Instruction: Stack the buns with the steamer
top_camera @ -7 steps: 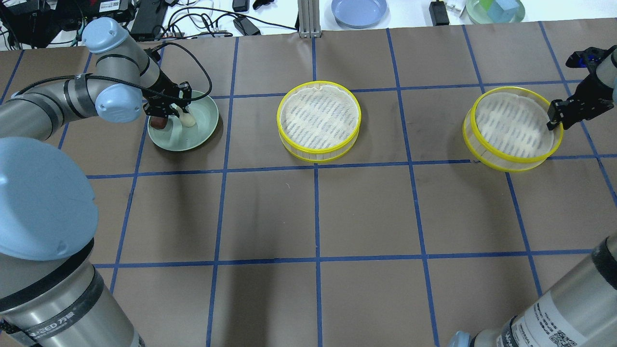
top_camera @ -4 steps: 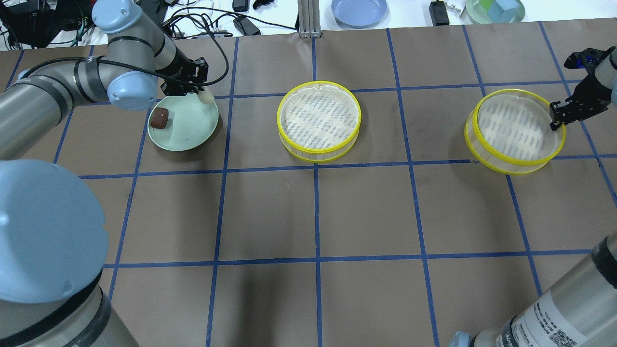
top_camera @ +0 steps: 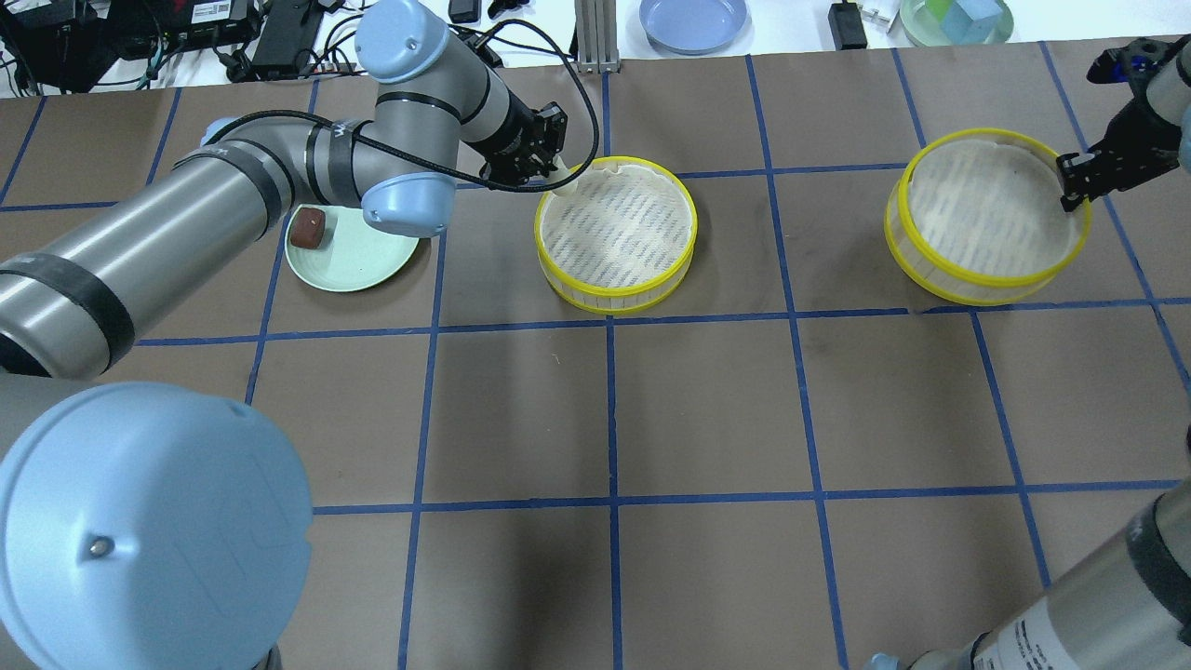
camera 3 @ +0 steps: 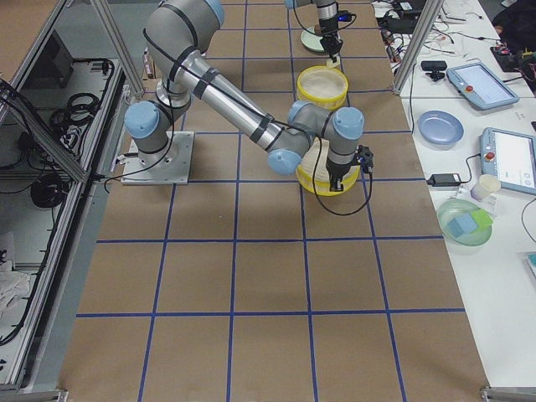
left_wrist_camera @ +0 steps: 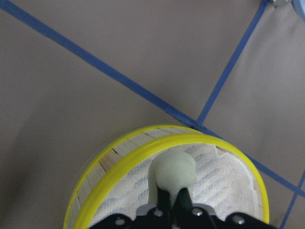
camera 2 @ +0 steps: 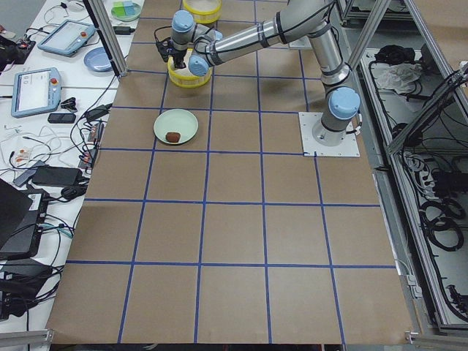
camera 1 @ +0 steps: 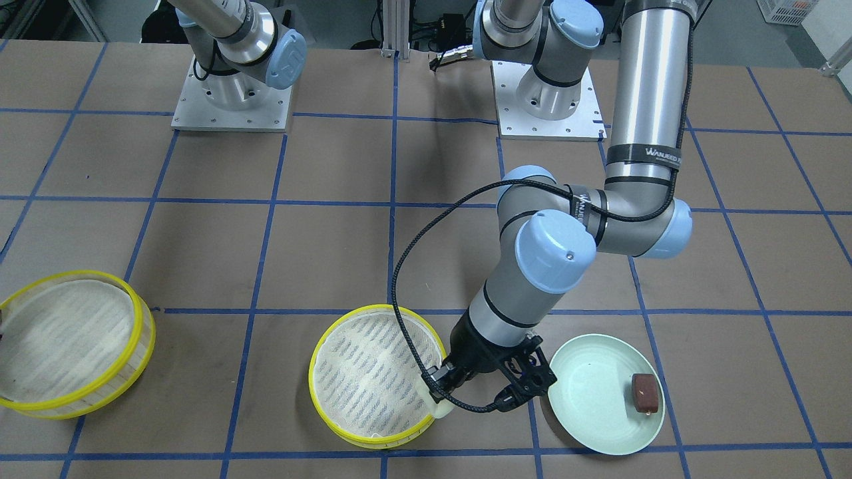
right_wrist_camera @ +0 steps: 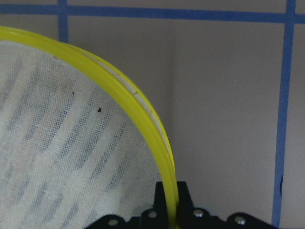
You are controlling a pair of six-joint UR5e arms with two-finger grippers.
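Observation:
My left gripper (top_camera: pixel 556 175) is shut on the pale cream-white bun (top_camera: pixel 566 180) and holds it over the far-left rim of the middle yellow-rimmed steamer (top_camera: pixel 616 233). The bun (left_wrist_camera: pixel 174 169) shows above that rim in the left wrist view, and also in the front view (camera 1: pixel 439 407). The dark reddish-brown bun (top_camera: pixel 308 228) lies on the pale green plate (top_camera: pixel 358 265). My right gripper (top_camera: pixel 1070 191) is shut on the rim (right_wrist_camera: pixel 157 133) of the right steamer (top_camera: pixel 986 219), which hangs slightly tilted off the table.
A blue plate (top_camera: pixel 693 20), a green dish with blocks (top_camera: pixel 956 19) and cables lie beyond the table's far edge. The two arm bases (camera 1: pixel 229 100) stand on the robot's side. Blue tape lines grid the brown table.
My left gripper lifted the white bun off the green plate and carried it right to the middle steamer's rim. My right gripper raised the right steamer and moved it slightly farther away.

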